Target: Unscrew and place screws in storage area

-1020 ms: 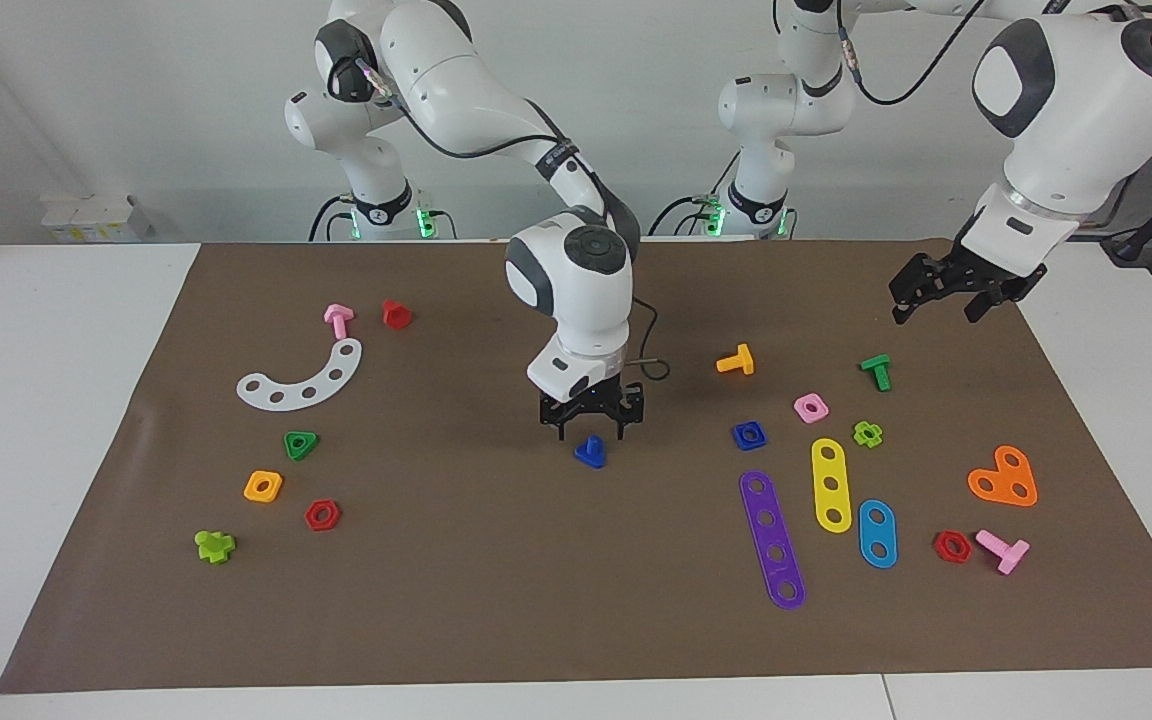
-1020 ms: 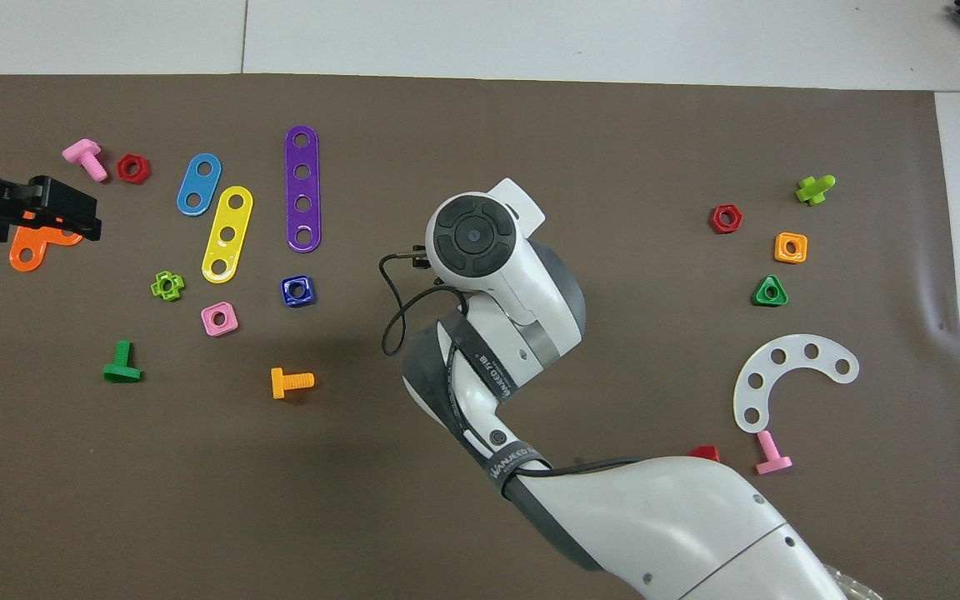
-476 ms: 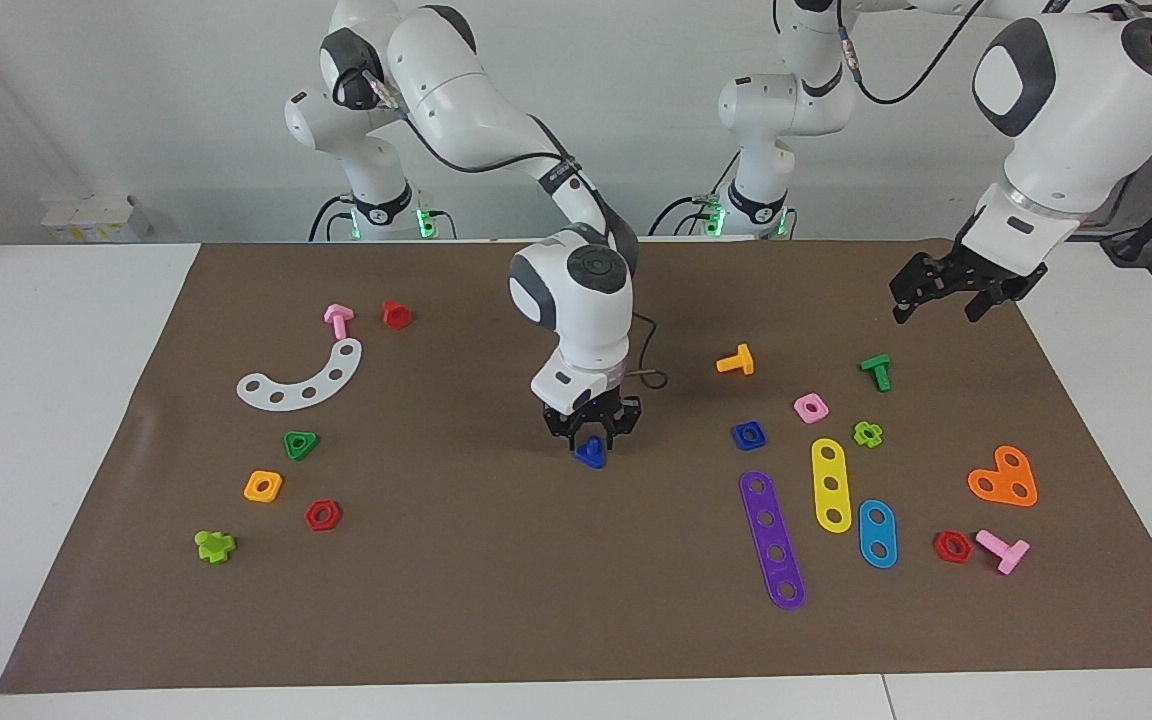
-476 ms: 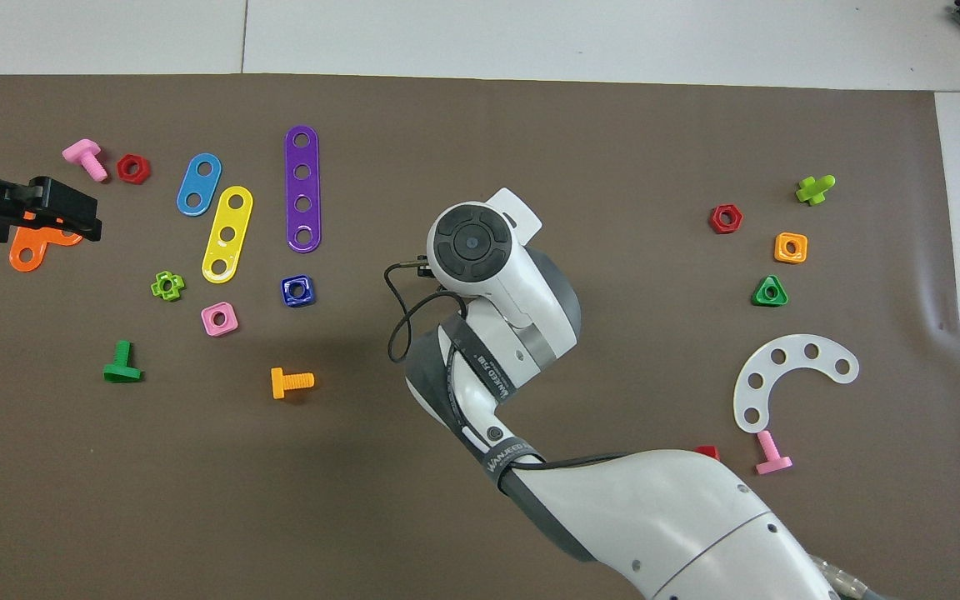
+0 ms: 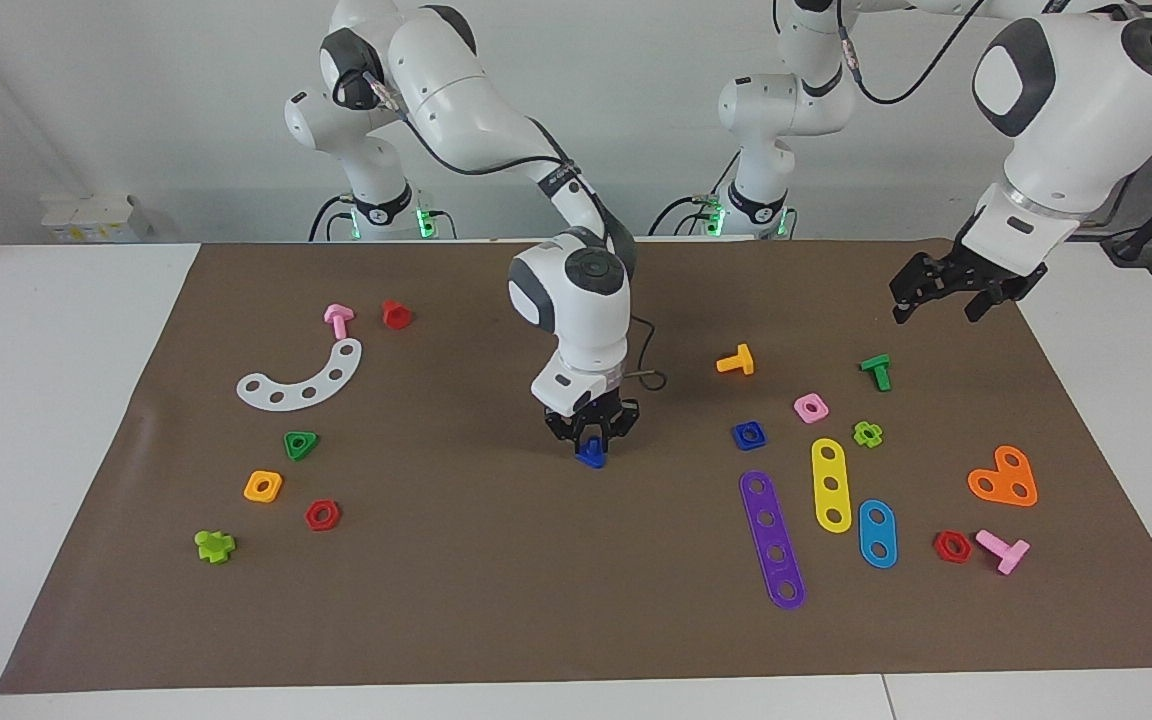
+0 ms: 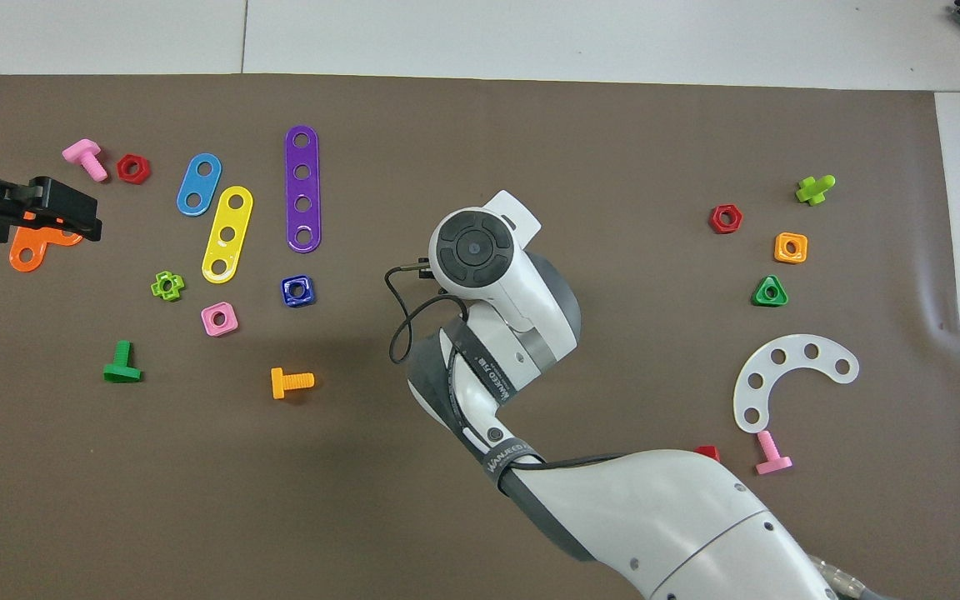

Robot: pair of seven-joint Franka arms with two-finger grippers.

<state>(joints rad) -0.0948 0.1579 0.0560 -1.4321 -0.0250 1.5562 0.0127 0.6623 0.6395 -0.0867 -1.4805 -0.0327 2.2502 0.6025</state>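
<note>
The blue screw (image 5: 591,456) stands head-down in the middle of the brown mat (image 5: 496,600). My right gripper (image 5: 591,440) is down on it, fingers still closing around its stem. In the overhead view the right arm's wrist (image 6: 476,246) hides the screw. The storage area lies toward the right arm's end: a white curved strip (image 5: 301,378) with green (image 5: 300,444), orange (image 5: 263,486) and red (image 5: 322,514) nuts beside it. My left gripper (image 5: 941,300) hangs open and empty in the air over the mat at the left arm's end; it waits.
A blue square nut (image 5: 749,434), purple (image 5: 772,540), yellow (image 5: 831,485) and blue (image 5: 877,533) strips, an orange plate (image 5: 1004,478) and orange (image 5: 736,360), green (image 5: 876,371) and pink (image 5: 1003,550) bolts lie toward the left arm's end. A pink bolt (image 5: 338,320) lies by the white strip.
My right gripper has come down onto the blue screw and its fingers are closing from wide open, now about half open. The left arm has not moved.
</note>
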